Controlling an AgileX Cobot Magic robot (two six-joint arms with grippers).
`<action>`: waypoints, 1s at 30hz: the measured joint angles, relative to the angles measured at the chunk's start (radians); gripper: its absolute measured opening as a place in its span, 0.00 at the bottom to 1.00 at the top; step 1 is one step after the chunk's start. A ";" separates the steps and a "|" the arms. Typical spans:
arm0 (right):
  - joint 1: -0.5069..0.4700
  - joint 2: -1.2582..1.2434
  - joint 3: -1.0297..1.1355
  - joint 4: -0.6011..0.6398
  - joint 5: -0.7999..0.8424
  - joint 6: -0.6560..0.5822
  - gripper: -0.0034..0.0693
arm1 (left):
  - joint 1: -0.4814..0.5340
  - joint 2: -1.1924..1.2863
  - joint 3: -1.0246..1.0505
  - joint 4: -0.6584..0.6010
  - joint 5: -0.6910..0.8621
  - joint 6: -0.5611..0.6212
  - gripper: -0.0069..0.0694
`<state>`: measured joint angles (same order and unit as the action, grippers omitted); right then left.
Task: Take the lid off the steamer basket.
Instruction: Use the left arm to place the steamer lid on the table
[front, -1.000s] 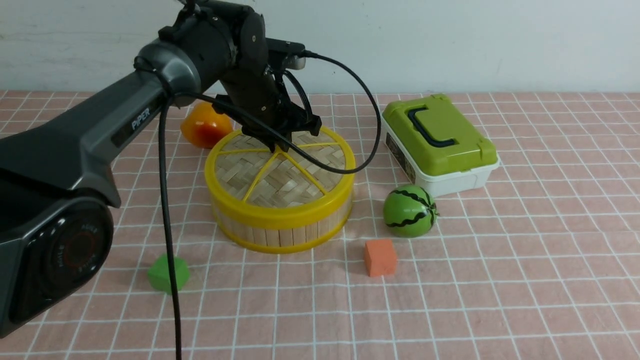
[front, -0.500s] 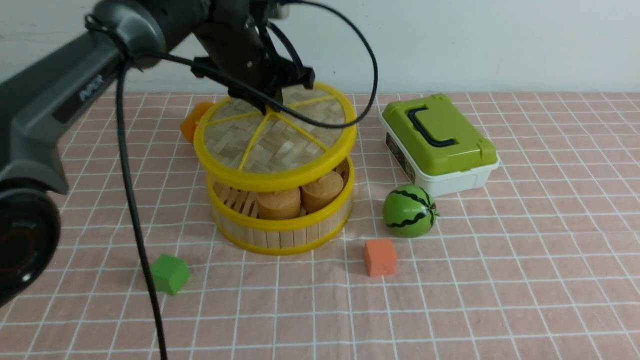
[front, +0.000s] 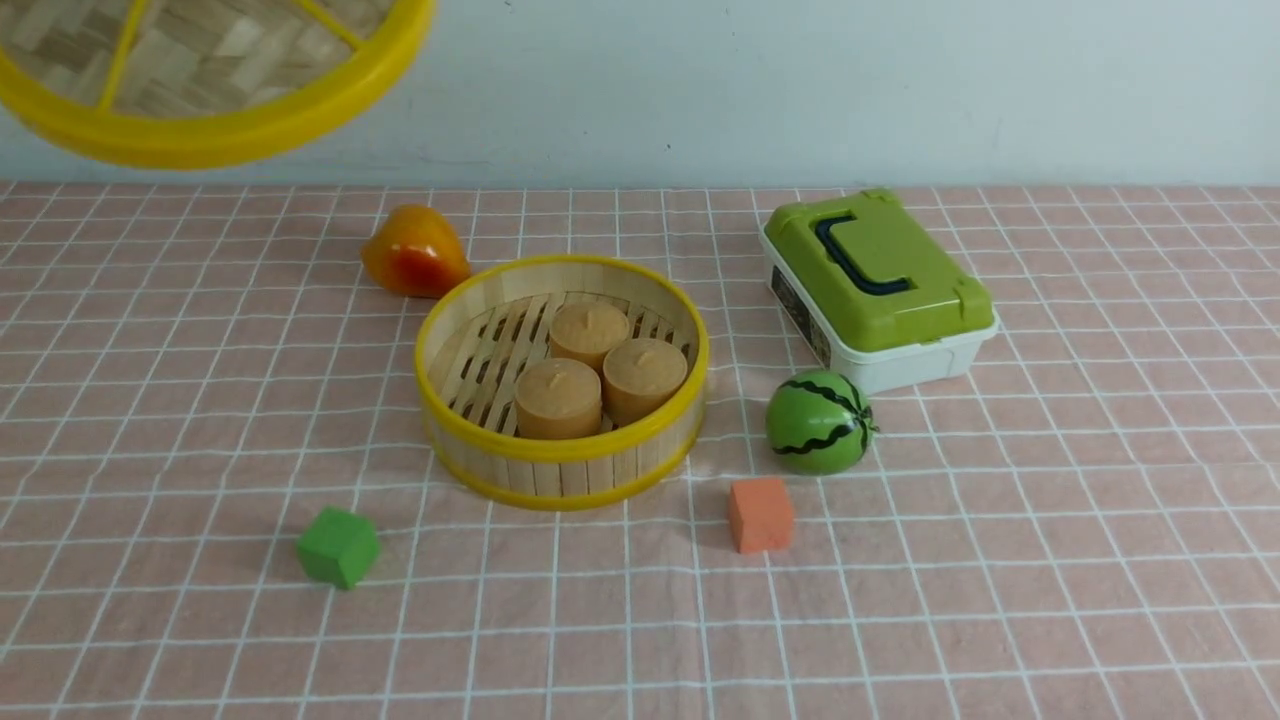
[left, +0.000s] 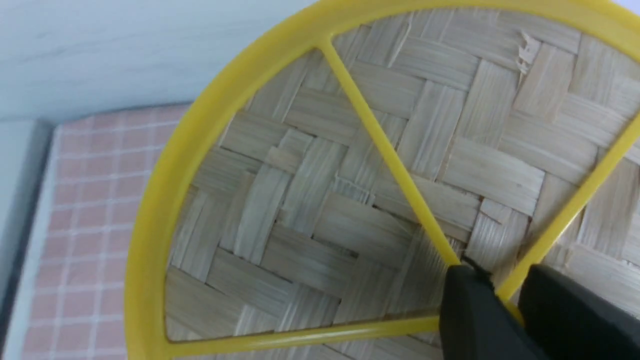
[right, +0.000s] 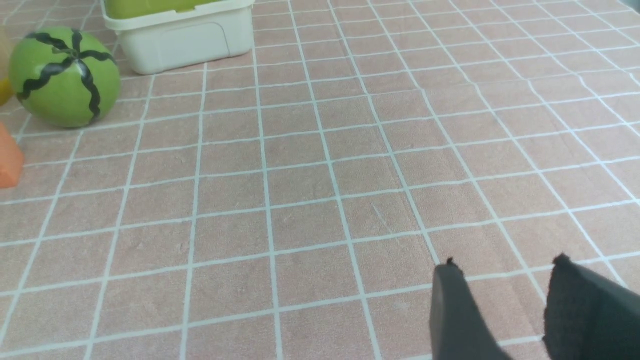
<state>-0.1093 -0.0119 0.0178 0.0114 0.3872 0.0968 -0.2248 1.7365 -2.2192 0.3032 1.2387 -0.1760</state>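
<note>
Scene: a tabletop (front: 1050, 560) under a pink cloth with a white grid, set against a pale wall.
Steamer basket: the steamer basket (front: 560, 455) sits open on the cloth, round, with a bamboo-slat wall and yellow rims.
Inside the basket: three tan round cakes (front: 590, 370) stand close together on the slatted floor, towards its right side.
Lid: the lid (front: 200, 70) hangs in the air, high above and to the left of the steamer basket, well apart from it and partly cut off by the frame edge.
Left pincer: the left pincer (left: 502, 285) is closed onto a thin yellow spoke of the lid (left: 350, 200), near where the spokes meet.
Right pincer: the right pincer (right: 505, 265) hovers over bare cloth, far to the right of the basket, its fingers spread with nothing between them.
Behind the basket, to the left: an orange-red fruit (front: 412, 252), just beside the rim.
Right of the basket: a toy watermelon (front: 820, 421) nearby; further back, a white box with a green lid (front: 880, 280).
In front of the basket: an orange cube (front: 760, 514) to the right, a green cube (front: 338, 546) to the left.
</note>
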 joint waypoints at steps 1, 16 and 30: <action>0.000 0.000 0.000 0.000 0.000 0.000 0.38 | 0.032 -0.004 0.027 -0.013 0.000 0.000 0.23; 0.000 0.000 0.000 0.000 0.000 0.000 0.38 | 0.206 0.139 0.673 -0.143 -0.527 -0.056 0.23; 0.000 0.000 0.000 0.000 0.000 0.000 0.38 | 0.205 0.299 0.677 -0.122 -0.696 -0.158 0.23</action>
<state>-0.1093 -0.0119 0.0178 0.0114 0.3872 0.0968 -0.0202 2.0354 -1.5423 0.1810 0.5423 -0.3341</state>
